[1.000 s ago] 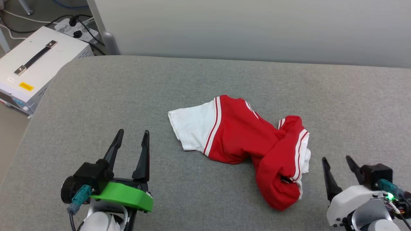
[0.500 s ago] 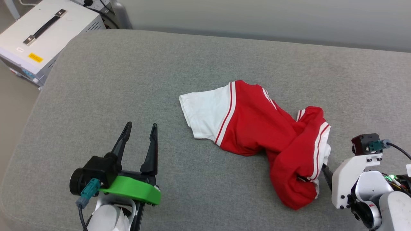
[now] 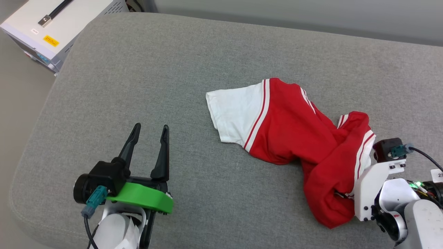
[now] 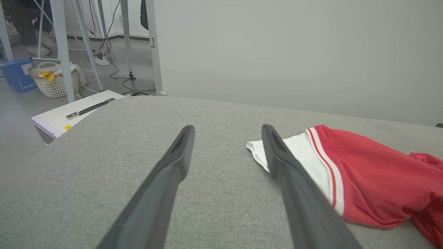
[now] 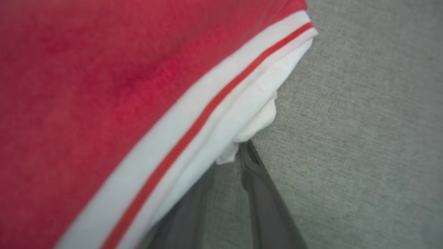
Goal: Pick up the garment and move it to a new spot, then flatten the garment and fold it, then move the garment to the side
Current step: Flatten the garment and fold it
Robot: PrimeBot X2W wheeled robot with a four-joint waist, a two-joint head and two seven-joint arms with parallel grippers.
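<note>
Nearby, lower left of the head view: left gripper (image 3: 151,126), jaws spread wide with nothing between them, over bare grey padded surface (image 3: 138,76). It is well apart from the garment (image 3: 290,138).

Lower right: right gripper (image 5: 230,162), its white wrist housing hard against the garment's near right end. In the right wrist view the two dark fingers (image 5: 258,197) are drawn narrow, with the tips run in under the edge of a white sleeve with a red stripe. Cannot tell whether cloth is actually pinched.

The garment lies crumpled on the padded surface, right of centre. One white sleeve is spread flat at its left end, toward the left gripper's side. The red body is bunched and twisted, trailing down to the right gripper. The second sleeve is folded under at the right edge, striped trim showing.

Farther off, past the surface's far left corner: white case (image 3: 52,20) with black handle and yellow label. Behind it a pale wall (image 4: 294,52). On the floor at far left in the left wrist view are a white basket (image 4: 52,81), a blue box (image 4: 17,74) and loose cables.
</note>
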